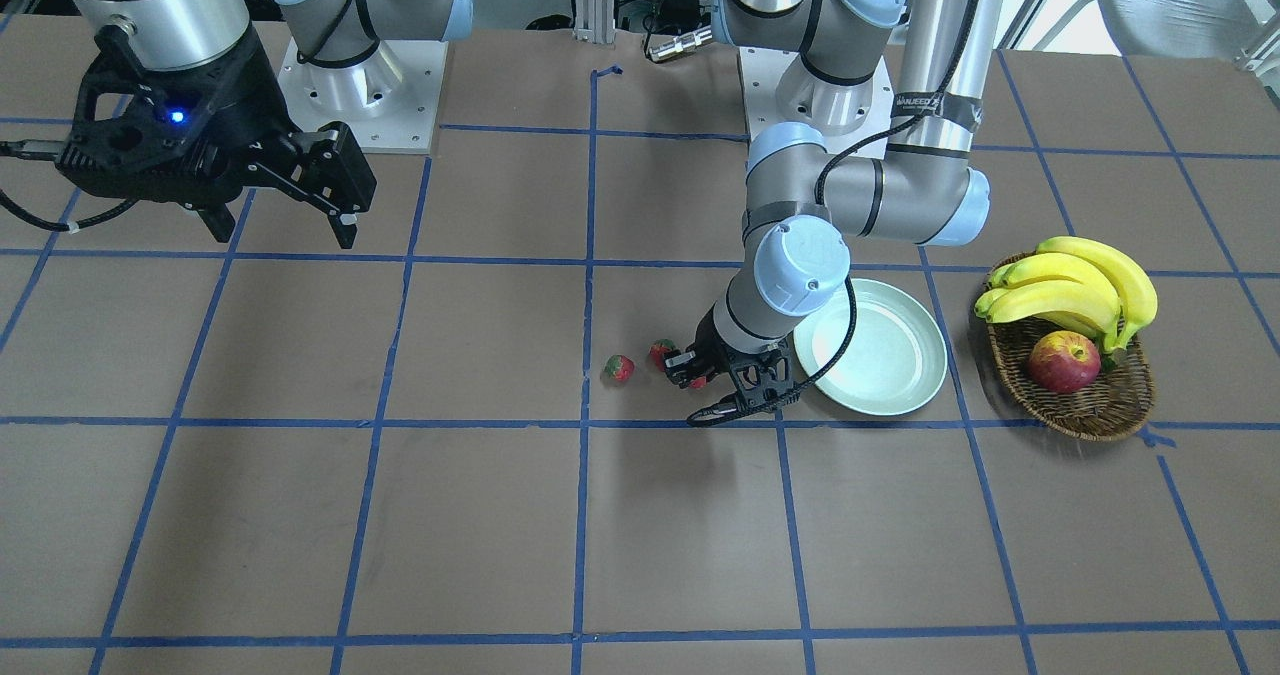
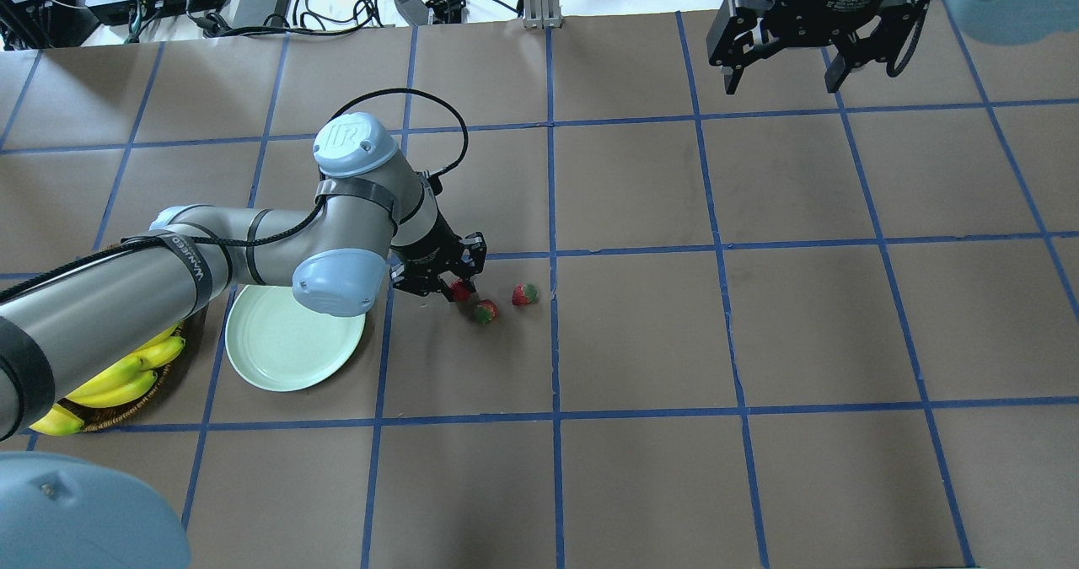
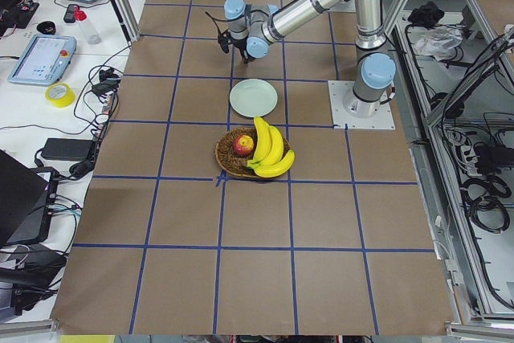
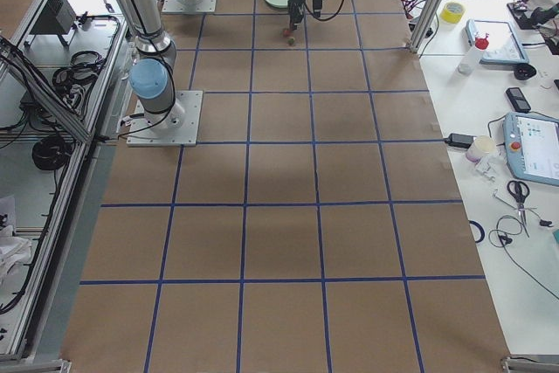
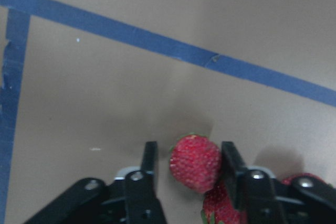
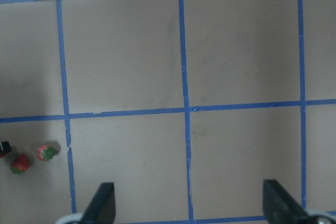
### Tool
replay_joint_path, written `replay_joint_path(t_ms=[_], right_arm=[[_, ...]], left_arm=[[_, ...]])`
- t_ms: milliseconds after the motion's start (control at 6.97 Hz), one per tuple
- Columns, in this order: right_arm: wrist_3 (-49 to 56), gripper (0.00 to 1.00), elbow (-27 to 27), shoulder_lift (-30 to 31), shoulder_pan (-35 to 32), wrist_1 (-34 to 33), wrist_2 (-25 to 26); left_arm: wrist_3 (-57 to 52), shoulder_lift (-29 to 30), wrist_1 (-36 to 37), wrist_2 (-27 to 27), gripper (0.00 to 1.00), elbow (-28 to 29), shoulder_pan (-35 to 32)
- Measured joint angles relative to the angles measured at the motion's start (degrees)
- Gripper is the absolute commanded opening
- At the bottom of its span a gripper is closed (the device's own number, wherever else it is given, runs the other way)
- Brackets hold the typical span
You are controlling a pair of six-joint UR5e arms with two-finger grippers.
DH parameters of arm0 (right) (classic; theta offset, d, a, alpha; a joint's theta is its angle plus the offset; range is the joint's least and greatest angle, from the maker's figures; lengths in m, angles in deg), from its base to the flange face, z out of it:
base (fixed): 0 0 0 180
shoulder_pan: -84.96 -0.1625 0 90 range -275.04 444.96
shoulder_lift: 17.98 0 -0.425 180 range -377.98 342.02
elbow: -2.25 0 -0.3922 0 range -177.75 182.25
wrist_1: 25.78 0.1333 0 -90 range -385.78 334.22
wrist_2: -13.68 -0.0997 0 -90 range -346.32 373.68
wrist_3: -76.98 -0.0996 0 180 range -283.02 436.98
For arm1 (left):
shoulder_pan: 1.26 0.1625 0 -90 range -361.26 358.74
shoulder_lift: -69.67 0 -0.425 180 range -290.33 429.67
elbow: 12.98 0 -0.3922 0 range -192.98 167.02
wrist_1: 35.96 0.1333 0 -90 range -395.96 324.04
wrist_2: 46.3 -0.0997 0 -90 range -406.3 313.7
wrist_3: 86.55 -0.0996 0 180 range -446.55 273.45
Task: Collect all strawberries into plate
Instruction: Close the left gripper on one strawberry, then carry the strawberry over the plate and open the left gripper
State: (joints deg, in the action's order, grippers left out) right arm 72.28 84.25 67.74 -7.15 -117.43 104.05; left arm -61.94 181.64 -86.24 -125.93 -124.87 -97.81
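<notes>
status: 0 of 3 in. all three strawberries (image 2: pixel 485 311) are on the table (image 2: pixel 641 341), none on the plate (image 2: pixel 287 358). the plate lies near the cluster, on the left arm's side, with its rim partly under the arm's wrist joint in the overhead view.

left gripper (image 5: pixel 189 149) is down at table level over the first strawberry (image 5: pixel 195 162), the one nearest the plate. the jaws have just closed on it, with the berry held between the fingers. so gripped.

second strawberry (image 1: pixel 662 352) lies just beside the first, tight against one finger in the left wrist view. my read: lifting could nudge it. third strawberry (image 2: pixel 524 294) sits a bit further out, near a blue tape line (image 2: pixel 552 299).

right gripper (image 2: pixel 780 80) hovers high on the other side of the table, well apart from everything. its fingers are spread wide with nothing between them. its wrist view shows only taped table and two berries at the frame edge.

basket (image 1: pixel 1090 405) with bananas (image 1: pixel 1080 285) and an apple (image 1: pixel 1063 362) sits beyond the plate, not part of this job.

left to do, as i judge it: lift berry one, short carry to the plate, release, then repeat for the other two. we're at the first pick, so the task has barely started.
</notes>
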Motion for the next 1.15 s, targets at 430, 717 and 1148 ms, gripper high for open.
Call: replay_joint_path(t_ms=[430,717,1148], right_arm=[[0.0,1.00,0.0,-0.1,0.0,-0.1,0.0],[-0.1,1.00,0.0,0.0,0.0,-0.4,0.0],[-0.2,1.00,0.0,0.1,-0.1,-0.6,1.0]], left_arm=[[-2.2,-4.2,-7.0,-7.7,0.00,3.8,0.9],[-10.1,-6.9,-19.0,-12.4,0.00,8.6,5.3],[-17.3,-7.3,-26.3,-17.3,0.00,8.5,13.0]])
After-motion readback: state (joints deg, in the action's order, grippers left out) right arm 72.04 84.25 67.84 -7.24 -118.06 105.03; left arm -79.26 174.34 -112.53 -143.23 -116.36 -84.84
